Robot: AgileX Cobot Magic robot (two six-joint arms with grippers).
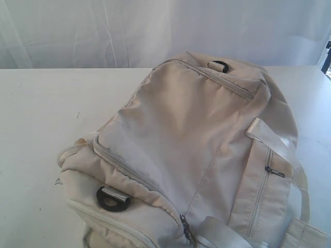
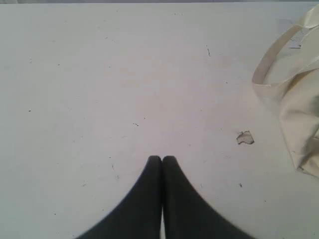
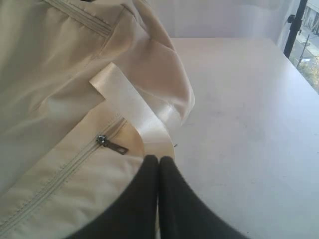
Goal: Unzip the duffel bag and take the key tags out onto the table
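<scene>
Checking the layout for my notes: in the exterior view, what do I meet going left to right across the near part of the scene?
Bare table → black D-ring → main zipper pull → side-pocket zipper pull.

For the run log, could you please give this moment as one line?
bag: zipped, on table | key tags: unseen | left gripper: shut, over table | right gripper: shut, near pocket zipper

The exterior camera looks down on the duffel bag (image 1: 196, 139), close enough to crop it. The left wrist camera faces the table (image 2: 124, 74) beside the bag's corner; the right sits close over its side-pocket zipper (image 3: 112, 144) (the exterior view shows it too).
</scene>
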